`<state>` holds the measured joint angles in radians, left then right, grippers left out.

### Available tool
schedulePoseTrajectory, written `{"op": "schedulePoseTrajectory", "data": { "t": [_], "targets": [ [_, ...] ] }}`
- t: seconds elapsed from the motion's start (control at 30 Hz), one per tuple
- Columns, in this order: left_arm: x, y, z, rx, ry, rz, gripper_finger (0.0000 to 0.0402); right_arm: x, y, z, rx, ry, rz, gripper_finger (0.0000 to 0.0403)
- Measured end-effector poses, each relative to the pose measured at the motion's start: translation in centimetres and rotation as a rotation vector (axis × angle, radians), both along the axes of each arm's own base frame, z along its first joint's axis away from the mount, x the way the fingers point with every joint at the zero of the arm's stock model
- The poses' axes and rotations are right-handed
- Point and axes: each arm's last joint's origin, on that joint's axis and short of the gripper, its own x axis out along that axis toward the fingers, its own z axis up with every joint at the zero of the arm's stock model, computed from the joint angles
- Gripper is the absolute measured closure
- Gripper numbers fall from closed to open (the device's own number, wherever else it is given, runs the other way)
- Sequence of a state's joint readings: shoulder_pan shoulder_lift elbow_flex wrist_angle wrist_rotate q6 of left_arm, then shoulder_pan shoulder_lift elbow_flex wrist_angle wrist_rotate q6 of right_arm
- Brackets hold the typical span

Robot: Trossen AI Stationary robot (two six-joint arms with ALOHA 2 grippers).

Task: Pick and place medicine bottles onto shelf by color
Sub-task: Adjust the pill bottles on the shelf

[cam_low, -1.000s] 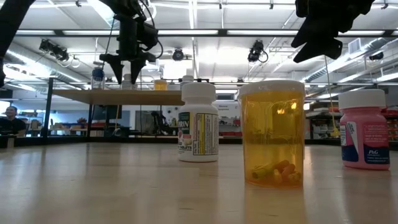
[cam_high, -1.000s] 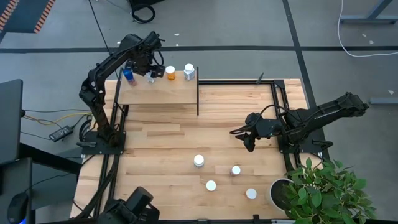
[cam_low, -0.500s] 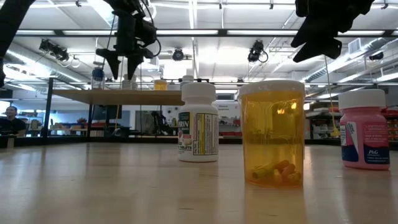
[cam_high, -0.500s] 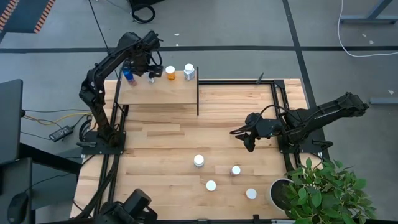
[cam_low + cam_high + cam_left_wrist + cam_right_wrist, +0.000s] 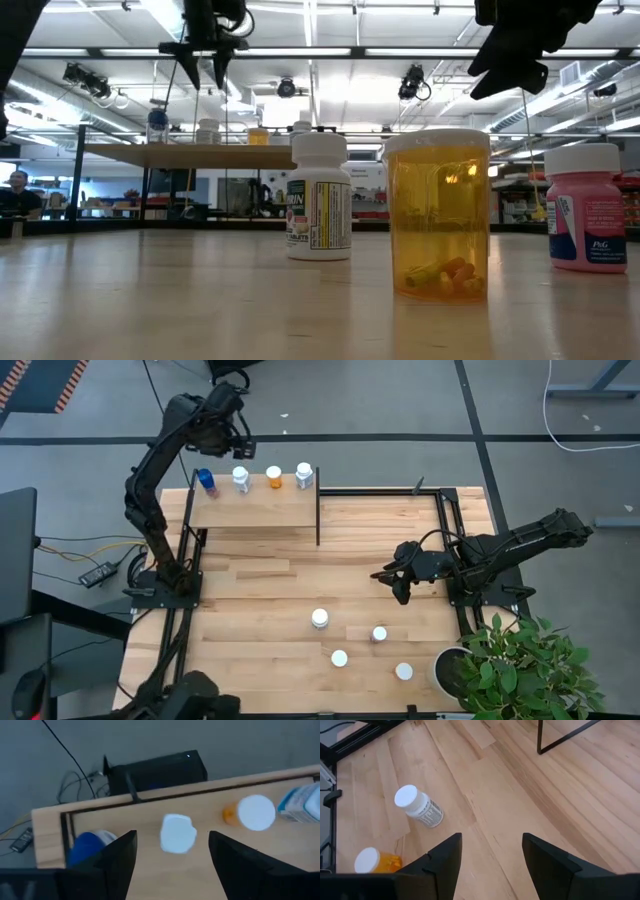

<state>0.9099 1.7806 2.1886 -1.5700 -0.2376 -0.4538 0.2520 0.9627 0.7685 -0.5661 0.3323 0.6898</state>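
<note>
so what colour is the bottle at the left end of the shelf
Blue: the leftmost bottle on the shelf, clearest in the high view.

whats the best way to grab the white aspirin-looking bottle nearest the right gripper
It stands upright on the table, so the white bottle is probably best approached from straight above, closing the open right gripper across the round body just below the white cap. The neighbouring bottles stand apart, leaving room for both fingers.
</note>
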Motion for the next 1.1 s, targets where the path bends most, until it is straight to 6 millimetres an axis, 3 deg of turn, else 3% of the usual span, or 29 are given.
{"op": "schedulePoseTrajectory", "data": {
  "t": [0.43, 0.73, 1.1],
  "targets": [
    [-4.0, -0.8, 0.1, 0.001, 0.019, 0.112, 0.0151, 0.0, 0.1, 0.0, 0.015, 0.004, 0.017, 0.0187],
    [-6.3, -3.5, -2.9, -0.088, 0.078, 0.23, 0.0147, 0.0, 0.1, 0.0, -0.022, 0.012, 0.05, 0.0187],
    [-6.3, -3.9, -3.4, -0.099, 0.093, 0.221, 0.0103, 0.0, 0.1, 0.0, -0.05, 0.018, 0.074, 0.0187]
  ]
}}
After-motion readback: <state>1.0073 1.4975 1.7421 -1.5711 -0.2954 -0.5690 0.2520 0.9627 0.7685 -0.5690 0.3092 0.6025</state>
